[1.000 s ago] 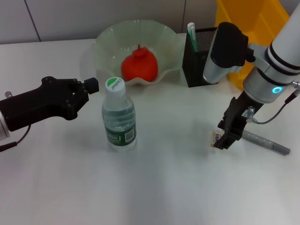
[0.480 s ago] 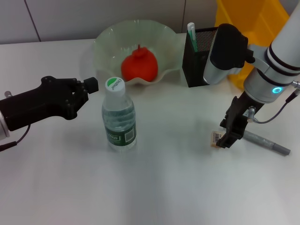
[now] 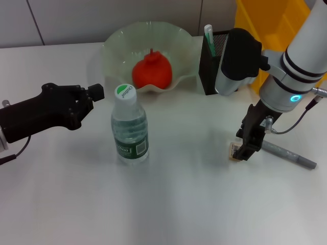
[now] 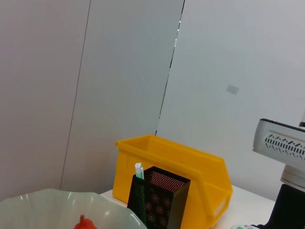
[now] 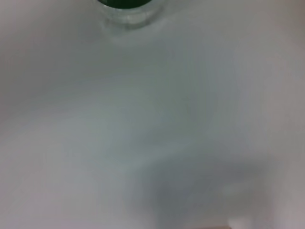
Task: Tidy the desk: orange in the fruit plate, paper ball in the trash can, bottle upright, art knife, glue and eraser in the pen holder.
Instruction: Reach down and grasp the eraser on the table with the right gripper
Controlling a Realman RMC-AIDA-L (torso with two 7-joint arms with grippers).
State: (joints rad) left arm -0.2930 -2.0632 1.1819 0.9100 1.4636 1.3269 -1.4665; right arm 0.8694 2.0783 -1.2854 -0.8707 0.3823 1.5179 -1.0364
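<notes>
**Right gripper at the eraser, 3 chores already looking settled**

The eraser (image 3: 234, 149), a tiny beige block with a printed label, lies flat on the desk (image 3: 194, 204) toward its right edge, well in front of the pen holder (image 3: 213, 61). The right gripper (image 3: 246, 148) points down just beside it, its dark fingertips touching or nearly touching the block's right side. Whether those fingers are apart or already pinching the eraser cannot be told from the head view, and the right wrist view gives only blurred desk surface and the base of the bottle.

As a judgement, the eraser should be very light, fairly stiff and slightly grippy, so it will not slip once pinched, but it is so small and low that a closing finger could nudge it aside or tip it. The sound hold is across its 2 long sides, fingertips down close to the desk.

A grey pen-like tool (image 3: 289, 154), possibly the art knife, lies just right of the gripper. The bottle (image 3: 129, 127) stands upright left of centre. The orange (image 3: 152, 72) sits in the fruit plate (image 3: 115, 43) near the back edge, with the yellow trash can (image 3: 276, 20) at the back right corner. The left gripper (image 3: 90, 98) hovers beside the bottle cap without touching it; its fingers are nearly shut.
</notes>
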